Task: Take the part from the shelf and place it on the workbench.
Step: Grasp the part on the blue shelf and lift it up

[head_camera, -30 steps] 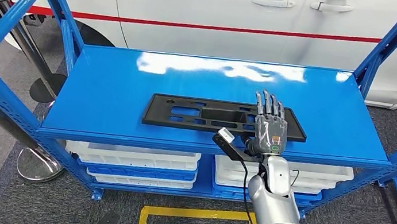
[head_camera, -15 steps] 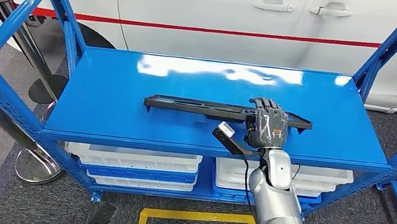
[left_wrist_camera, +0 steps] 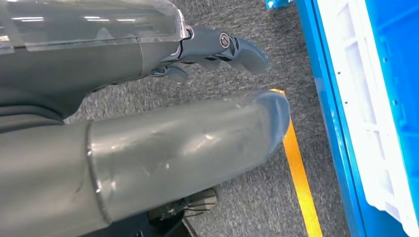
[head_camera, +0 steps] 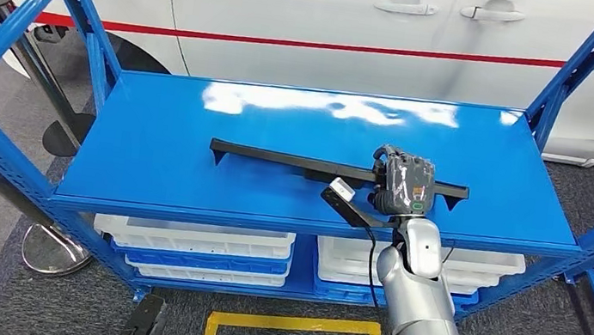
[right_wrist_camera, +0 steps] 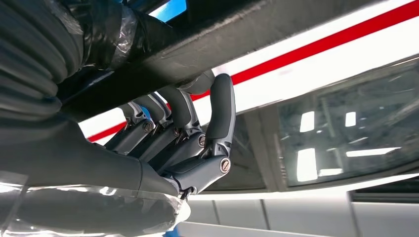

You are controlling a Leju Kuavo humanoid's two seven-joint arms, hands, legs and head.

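Fingers (right_wrist_camera: 217,116) curled tight over the edge of the long black plastic part (head_camera: 294,162), and that's a firm hold by the right hand (head_camera: 402,186), gripping the panel near its right end. In the head view the part shows edge-on as a thin dark bar, lifted just above the glossy blue top shelf (head_camera: 196,120) of the rack, running left to right with a slight downward tilt toward the right end. Up close in the right wrist view the dark fingers hook round the far side of the part (the thumb's hidden behind it, can't say how it sits), with the white car (head_camera: 339,17) and its red stripe (head_camera: 293,42) bright beyond. The silver right forearm (head_camera: 418,305) rises from below to meet the shelf's front lip, a small black camera module (head_camera: 341,201) jutting from the wrist. Over to the left hand (left_wrist_camera: 212,47): it hangs low beside the rack above grey carpet, fingers loosely bent and holding nothing, with the thick grey thumb across the foreground. Just beside it runs a yellow floor line (left_wrist_camera: 296,168), and the white-and-blue stacked bins (head_camera: 196,245) sit on the lower shelf. The blue uprights (head_camera: 80,9) frame the scene on either side.
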